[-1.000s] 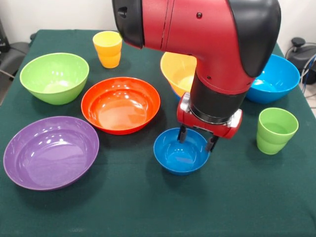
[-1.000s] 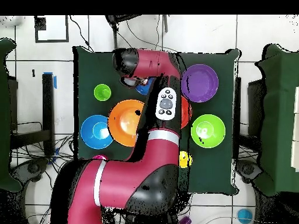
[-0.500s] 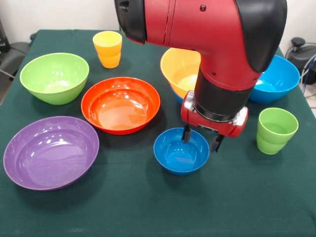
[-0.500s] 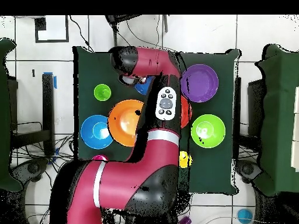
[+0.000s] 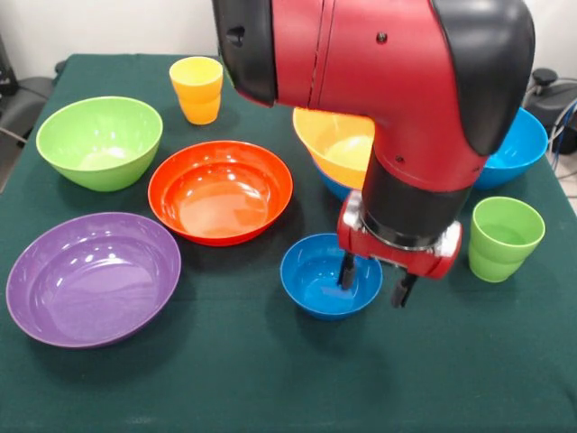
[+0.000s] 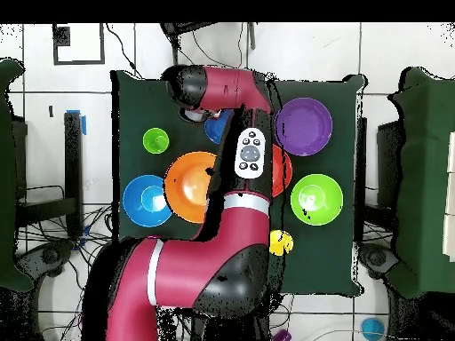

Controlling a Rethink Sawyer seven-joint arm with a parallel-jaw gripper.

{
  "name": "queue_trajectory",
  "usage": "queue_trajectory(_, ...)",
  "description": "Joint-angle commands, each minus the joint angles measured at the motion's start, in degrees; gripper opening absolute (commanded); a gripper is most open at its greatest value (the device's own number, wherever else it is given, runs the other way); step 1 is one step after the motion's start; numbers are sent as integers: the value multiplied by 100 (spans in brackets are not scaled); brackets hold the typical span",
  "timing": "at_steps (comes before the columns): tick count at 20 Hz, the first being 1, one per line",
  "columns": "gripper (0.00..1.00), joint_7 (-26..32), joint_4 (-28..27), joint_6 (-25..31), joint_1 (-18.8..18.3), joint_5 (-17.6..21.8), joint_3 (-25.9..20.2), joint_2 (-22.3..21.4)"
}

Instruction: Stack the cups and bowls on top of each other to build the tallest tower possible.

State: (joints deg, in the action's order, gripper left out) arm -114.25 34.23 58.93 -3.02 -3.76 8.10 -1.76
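Since the hand [image 5: 371, 280] straddles the right rim of the small blue bowl [image 5: 323, 278], a good grasp calls for lowering until the wall sits squarely between both fingers, then closing gently so the glossy plastic does not squirt out. The hand stands wide open and holds nothing: one finger hovers above the bowl, the other hangs just outside its rim. The bowl rests on the tabletop [image 5: 270, 379], near the front, just right of the orange-red bowl [image 5: 220, 190].
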Motion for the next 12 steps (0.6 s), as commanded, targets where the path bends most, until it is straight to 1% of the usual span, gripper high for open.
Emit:
queue_trajectory(1, 100, 236, -534, 251, 107, 117, -602, 779)
queue_trajectory(7, 100, 197, -711, 285, 142, 94, -509, 918)
queue_trajectory(12, 100, 205, -545, 214, 153, 87, -459, 846)
